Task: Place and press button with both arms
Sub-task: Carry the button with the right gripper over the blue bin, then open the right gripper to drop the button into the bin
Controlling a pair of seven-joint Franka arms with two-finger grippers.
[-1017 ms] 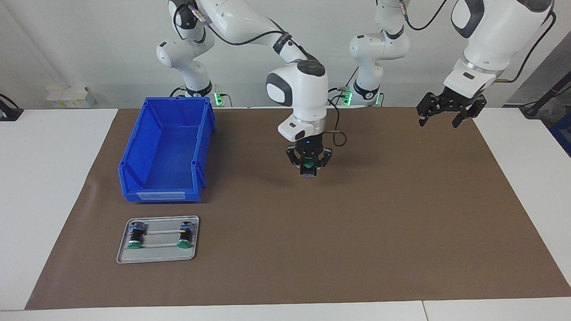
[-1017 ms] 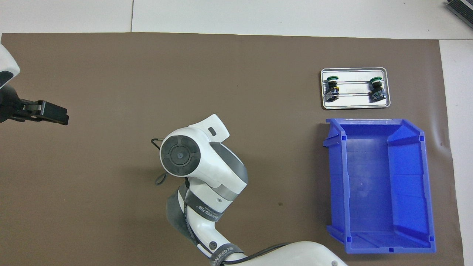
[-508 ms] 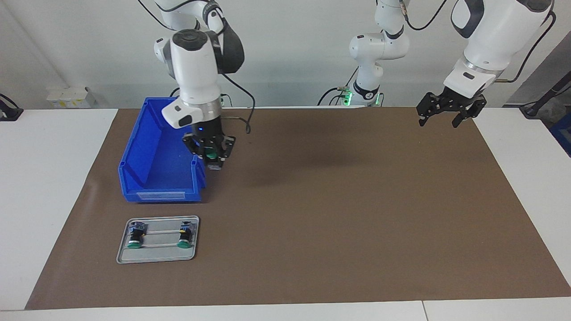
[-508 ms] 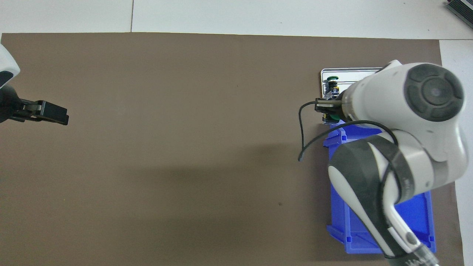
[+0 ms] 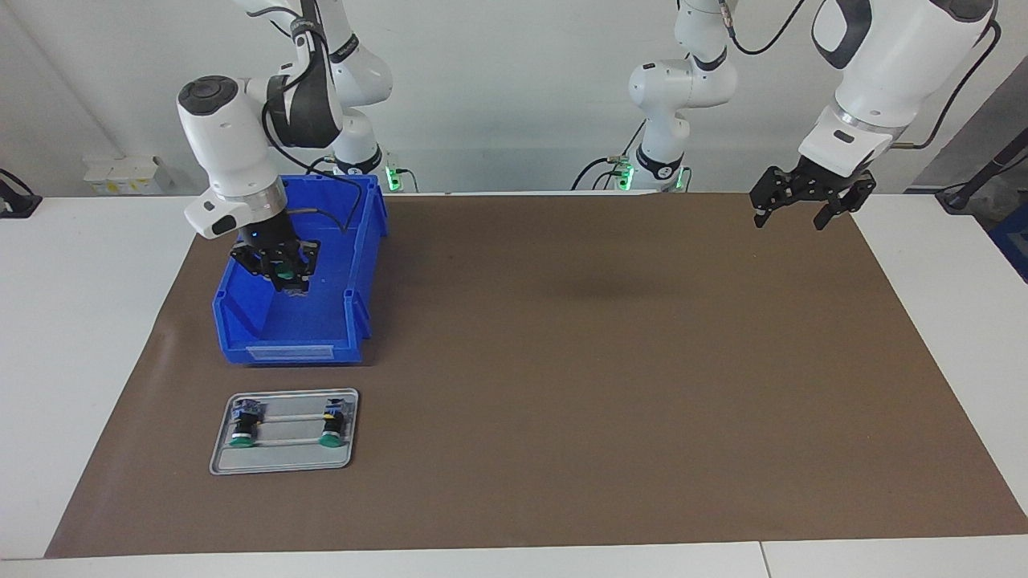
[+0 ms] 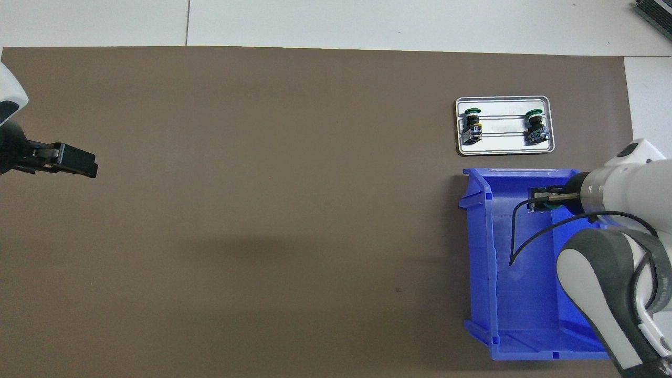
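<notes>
Brown matting [image 5: 610, 385] covers the middle of your white table [image 5: 80, 337], leaving both ends bare, with a pale wall rising at the robots' side. Your right gripper [image 5: 282, 275] hangs over the inside of the blue bin [image 5: 241, 309] at the right arm's end of the table, its jaws pinching the button [image 5: 284, 279], whose green cap shows between the fingertips. In the overhead view the same gripper [image 6: 541, 201] sits above the part of the bin [image 6: 480, 252] farthest from the robots, the button [image 6: 548, 206] only partly visible under it. The button is held clear of the bin floor, as far as the facing view shows.

Your left gripper [image 5: 798, 210] waits in the air over the mat's edge at the left arm's end of the table, jaws spread and holding nothing; from overhead it [image 6: 79, 161] juts in over the mat.

Farther from the robots than the bin, and just beside it, lies a grey metal tray [image 5: 281, 464]. You can see 2 spare buttons on it, one [image 5: 242, 424] toward the right arm's end and one [image 5: 332, 424] beside it, both lying on their sides, green caps pointing away from the robots.
</notes>
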